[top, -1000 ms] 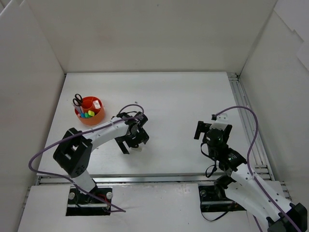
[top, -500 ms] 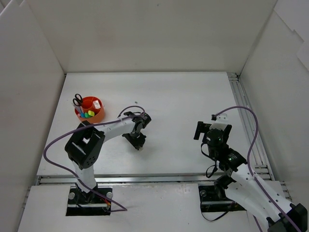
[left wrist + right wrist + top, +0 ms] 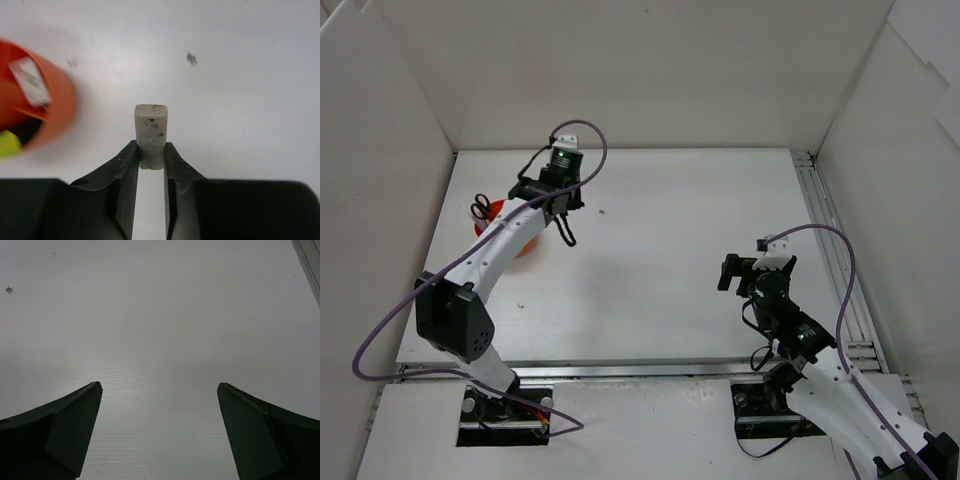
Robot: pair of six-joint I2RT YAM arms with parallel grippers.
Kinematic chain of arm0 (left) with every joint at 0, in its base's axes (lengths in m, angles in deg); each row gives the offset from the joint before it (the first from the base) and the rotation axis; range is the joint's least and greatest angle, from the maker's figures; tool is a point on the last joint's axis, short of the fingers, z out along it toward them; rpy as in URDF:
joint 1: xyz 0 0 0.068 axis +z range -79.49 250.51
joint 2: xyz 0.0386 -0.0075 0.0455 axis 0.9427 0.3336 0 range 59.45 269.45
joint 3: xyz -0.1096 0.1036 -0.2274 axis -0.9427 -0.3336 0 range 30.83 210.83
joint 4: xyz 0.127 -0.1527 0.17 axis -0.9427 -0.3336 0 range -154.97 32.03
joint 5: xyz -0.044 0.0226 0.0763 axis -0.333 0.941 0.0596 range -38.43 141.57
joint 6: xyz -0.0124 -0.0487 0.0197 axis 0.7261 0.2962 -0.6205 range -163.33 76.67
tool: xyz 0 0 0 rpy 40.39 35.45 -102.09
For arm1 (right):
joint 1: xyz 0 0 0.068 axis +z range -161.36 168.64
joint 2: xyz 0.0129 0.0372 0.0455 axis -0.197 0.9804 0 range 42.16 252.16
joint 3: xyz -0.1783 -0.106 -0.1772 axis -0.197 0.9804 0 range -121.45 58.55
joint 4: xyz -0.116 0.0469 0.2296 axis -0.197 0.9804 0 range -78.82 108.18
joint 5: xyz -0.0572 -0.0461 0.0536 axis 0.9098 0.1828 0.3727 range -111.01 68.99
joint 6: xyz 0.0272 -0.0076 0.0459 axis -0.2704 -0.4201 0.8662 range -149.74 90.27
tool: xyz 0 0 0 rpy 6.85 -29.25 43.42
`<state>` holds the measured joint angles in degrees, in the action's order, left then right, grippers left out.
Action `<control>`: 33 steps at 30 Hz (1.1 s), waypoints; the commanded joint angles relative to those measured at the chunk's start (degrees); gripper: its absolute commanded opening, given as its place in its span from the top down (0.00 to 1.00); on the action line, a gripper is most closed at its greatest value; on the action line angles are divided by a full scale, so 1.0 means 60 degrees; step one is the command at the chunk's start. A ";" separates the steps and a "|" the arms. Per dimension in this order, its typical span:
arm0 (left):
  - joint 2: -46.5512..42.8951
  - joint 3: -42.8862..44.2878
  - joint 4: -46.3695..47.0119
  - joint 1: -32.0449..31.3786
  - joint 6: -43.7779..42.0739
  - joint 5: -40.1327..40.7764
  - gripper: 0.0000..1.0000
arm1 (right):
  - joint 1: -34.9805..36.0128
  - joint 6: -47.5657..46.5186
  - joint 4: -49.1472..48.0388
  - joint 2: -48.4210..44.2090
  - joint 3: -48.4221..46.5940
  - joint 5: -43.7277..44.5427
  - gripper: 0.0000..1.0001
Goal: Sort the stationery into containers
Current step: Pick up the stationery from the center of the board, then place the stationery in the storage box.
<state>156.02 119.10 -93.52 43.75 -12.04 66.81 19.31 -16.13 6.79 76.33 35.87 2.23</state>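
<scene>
My left gripper [image 3: 150, 150] is shut on a small grey-white eraser [image 3: 150, 131], which sticks out past the fingertips above the bare table. The orange-red holder [image 3: 50, 107] lies just to its left, with a white piece [image 3: 30, 80] and a yellow highlighter end [image 3: 7, 143] inside. From above, the left gripper [image 3: 563, 226] hangs by the holder's [image 3: 526, 244] right side, and the arm covers most of the holder. Black-handled scissors [image 3: 480, 208] stand in it. My right gripper [image 3: 159, 386] is open over bare table at the right [image 3: 745, 272].
White walls close in the table at the back and both sides. A metal rail [image 3: 825, 240] runs along the right edge. A small dark mark [image 3: 191, 58] sits on the table beyond the eraser.
The left gripper shut on the eraser near the table's front middle, then lifted it and swung back and left to the holder. The right arm has barely moved.
</scene>
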 commanded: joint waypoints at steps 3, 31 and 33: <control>-0.0395 0.1354 0.1782 0.1526 -0.6779 -0.0691 1.00 | -0.0059 -0.0421 -0.1320 0.0440 0.0001 -0.0096 0.02; 0.2799 0.4464 -0.2248 0.4958 -1.1616 -0.5016 1.00 | -0.0074 -0.1154 -0.0046 0.2449 -0.1362 0.1355 0.02; 0.2757 0.4027 -0.1973 0.5060 -1.1689 -0.4973 1.00 | -0.0074 -0.1169 -0.0046 0.2449 -0.1391 0.1370 0.02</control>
<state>174.82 142.77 -104.23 72.95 -79.49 37.09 19.31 -22.56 8.04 91.17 30.32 7.54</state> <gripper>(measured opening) 0.177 0.979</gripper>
